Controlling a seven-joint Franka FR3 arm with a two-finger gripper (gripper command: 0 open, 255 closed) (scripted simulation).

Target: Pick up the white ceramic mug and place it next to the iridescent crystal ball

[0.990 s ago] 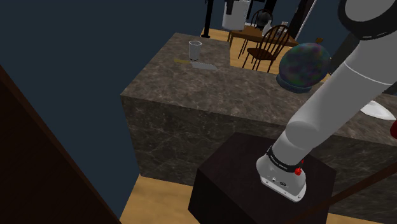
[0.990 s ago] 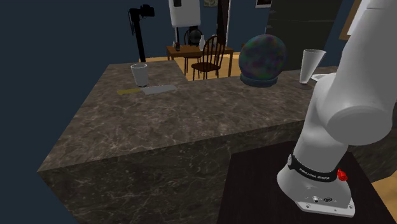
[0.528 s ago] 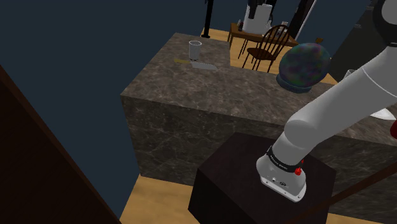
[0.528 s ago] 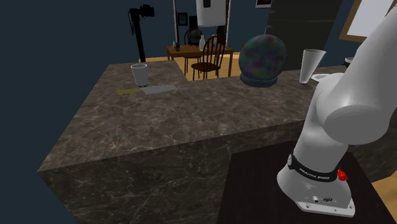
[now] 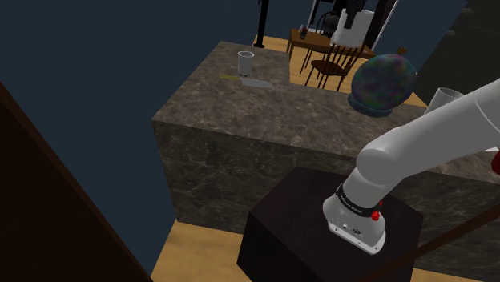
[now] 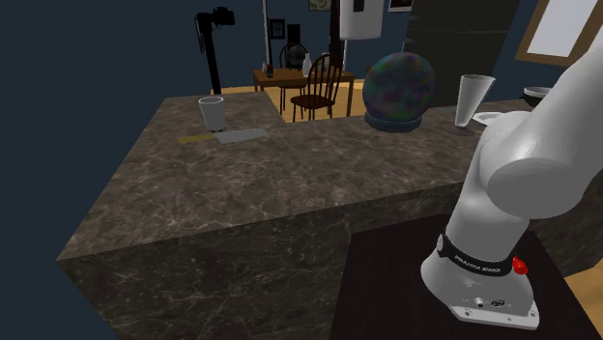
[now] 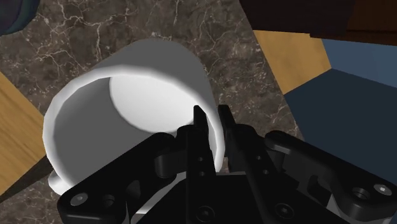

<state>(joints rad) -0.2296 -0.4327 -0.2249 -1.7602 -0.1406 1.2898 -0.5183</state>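
My gripper is shut on the wall of a white mug, one finger inside the rim and one outside. The mug hangs high in the air beyond the counter's far edge, up and to the left of the iridescent crystal ball in the shoulder view. In the second exterior view the mug is at the top edge, above and left of the ball. The ball rests on a dark marble counter.
A small pale cup stands by a flat grey sheet at the counter's far left. A white cone-shaped vessel stands right of the ball. Wooden chairs and a table lie beyond the counter. The dark stand is in front.
The held mug has travelled to the right in both exterior views, closing on the spot above the ball. The arm's upper link has swung lower and rightward.
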